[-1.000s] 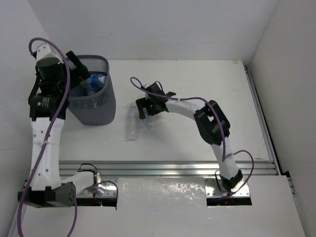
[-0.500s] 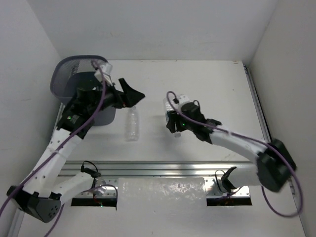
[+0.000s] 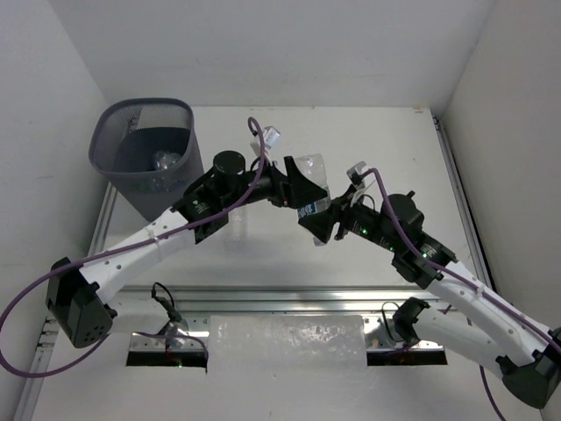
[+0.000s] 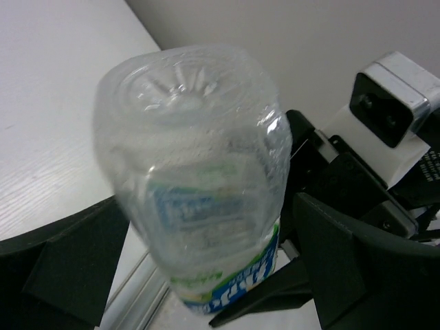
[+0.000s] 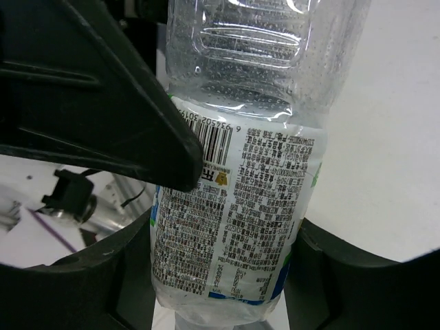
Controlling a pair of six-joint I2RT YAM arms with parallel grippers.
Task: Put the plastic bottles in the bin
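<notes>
The clear bottle (image 3: 311, 173) hangs in the air over the middle of the desk (image 3: 386, 145), well apart from the bin (image 3: 166, 191) at the far left corner. My right fingers (image 5: 344, 275) are closed on its labelled half, one on each side and touching the label (image 5: 237, 206). My left fingers (image 4: 75, 268) stand spread to either side of its ribbed base end. Whether they press it I cannot tell.

I judge this bottle to be mid-handover toward the bin side, not yet delivered. At least one second bottle (image 3: 163, 160) lies inside the bin. I cannot say how many wait on the desk, since my left arm (image 3: 149, 241) covers part of it.

The label is white with blue and green bands, a barcode (image 5: 214, 148) and dense small print I cannot read. The blue band's white letters are cut off, so no brand is legible.
</notes>
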